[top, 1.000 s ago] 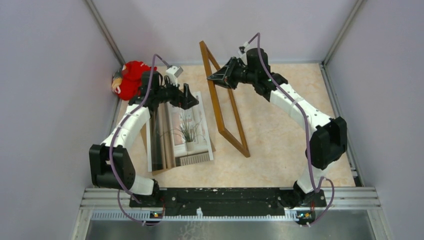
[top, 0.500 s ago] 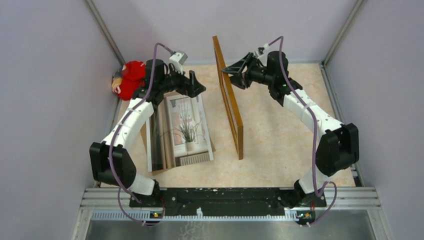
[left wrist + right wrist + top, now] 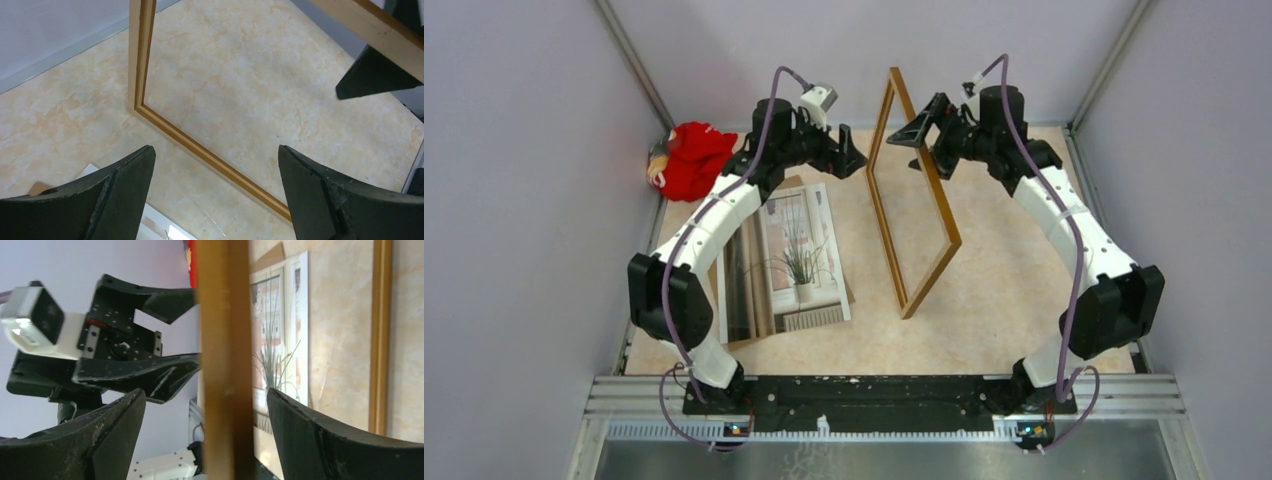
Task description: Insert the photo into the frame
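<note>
The frame (image 3: pixel 890 250) stands on one long rail on the table, leaning, its upper rail (image 3: pixel 222 365) in the gap of my open right gripper (image 3: pixel 921 133), touching neither finger. Its lower rail (image 3: pixel 200 150) shows below my open left gripper (image 3: pixel 215 148), which hovers just left of the frame (image 3: pixel 849 160) with nothing in it. To the left, the photo (image 3: pixel 794 255) lies face up on the table. It also shows past the rail in the right wrist view (image 3: pixel 280 330).
A brown cardboard backing board (image 3: pixel 742 343) lies under the photo. A red plush toy (image 3: pixel 689 155) sits in the back left corner. Grey walls (image 3: pixel 524 200) close in the table on three sides.
My right gripper has opened and let go of the frame's upper rail after swinging the frame from a leftward lean to a rightward one. My left arm rose and moved right, towards the frame.
</note>
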